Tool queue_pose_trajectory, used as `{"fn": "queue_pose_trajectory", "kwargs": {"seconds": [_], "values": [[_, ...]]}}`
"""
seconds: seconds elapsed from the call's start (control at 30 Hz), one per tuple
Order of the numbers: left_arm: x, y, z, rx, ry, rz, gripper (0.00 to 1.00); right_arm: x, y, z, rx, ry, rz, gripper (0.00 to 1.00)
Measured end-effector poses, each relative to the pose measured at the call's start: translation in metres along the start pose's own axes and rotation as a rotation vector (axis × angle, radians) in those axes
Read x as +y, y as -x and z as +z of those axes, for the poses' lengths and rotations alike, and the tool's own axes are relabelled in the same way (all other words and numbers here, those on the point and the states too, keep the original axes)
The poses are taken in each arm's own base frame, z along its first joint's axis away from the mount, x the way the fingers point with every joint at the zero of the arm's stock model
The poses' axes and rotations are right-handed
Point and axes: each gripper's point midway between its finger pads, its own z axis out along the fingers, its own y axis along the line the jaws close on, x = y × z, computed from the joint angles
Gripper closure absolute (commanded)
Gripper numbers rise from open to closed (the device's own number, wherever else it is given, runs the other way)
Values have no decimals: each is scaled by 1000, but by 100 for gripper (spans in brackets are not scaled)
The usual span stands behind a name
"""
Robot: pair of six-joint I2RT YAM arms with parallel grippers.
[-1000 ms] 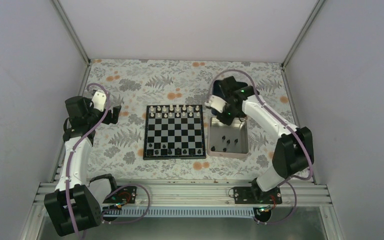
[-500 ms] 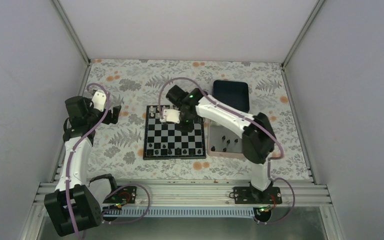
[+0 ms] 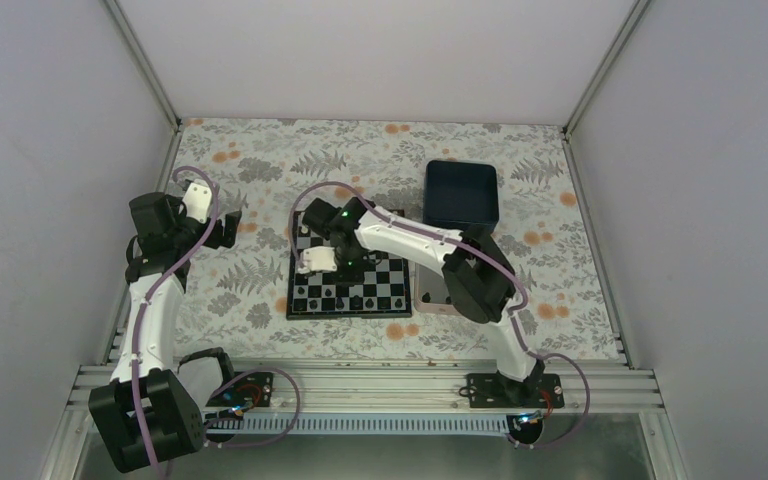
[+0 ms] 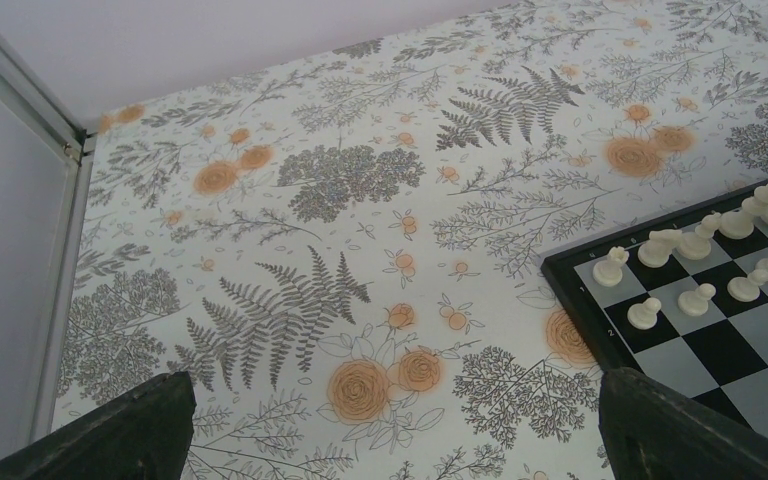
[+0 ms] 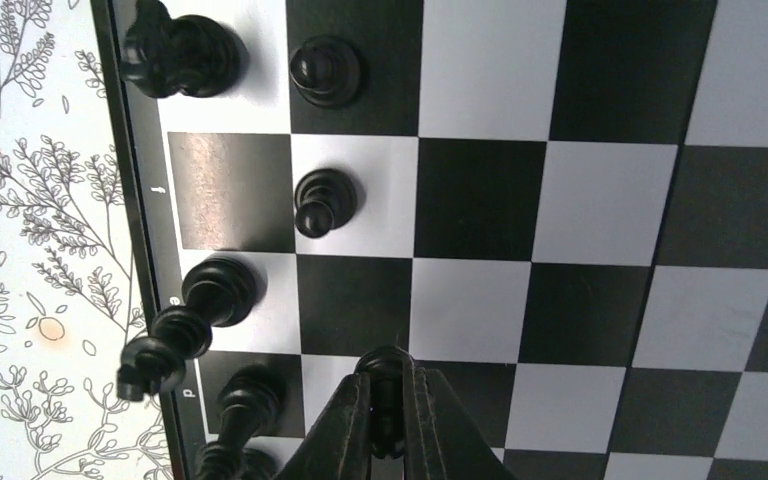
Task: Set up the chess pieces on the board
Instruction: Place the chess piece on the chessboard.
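Floral cloth (image 3: 260, 165) covers the table, and at the left of the top view the left gripper (image 4: 392, 400) hangs with its jaws spread wide and nothing between them. At centre lies the board (image 3: 390, 275), with black chess pieces (image 3: 355, 301) along its lower edge. Over its left half the right gripper (image 5: 388, 405) has its jaws almost closed, pinching one black pawn (image 5: 387, 368) near that row.

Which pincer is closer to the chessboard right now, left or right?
Right. The right pincer hangs directly over the board, gripping a black piece. The left pincer sits open off the board's left side, above the floral tablecloth.
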Motion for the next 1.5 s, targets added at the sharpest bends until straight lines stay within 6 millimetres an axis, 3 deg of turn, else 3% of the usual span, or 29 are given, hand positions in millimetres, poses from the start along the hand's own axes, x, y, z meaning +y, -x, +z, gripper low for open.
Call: {"fn": "queue_pose_trajectory", "kwargs": {"seconds": [0.4, 1.23, 1.37, 1.5], "values": [[0, 0, 0, 0, -1, 0, 0, 12, 3, 19, 35, 36, -26, 95], [1, -3, 0, 2, -1, -8, 0, 16, 4, 24, 42, 39, -36, 92], [1, -3, 0, 2, -2, -8, 0, 16, 3, 24, 42, 39, -36, 90], [1, -2, -1, -1, 0, -7, 0, 16, 3, 24, 45, 35, -36, 81]]}}
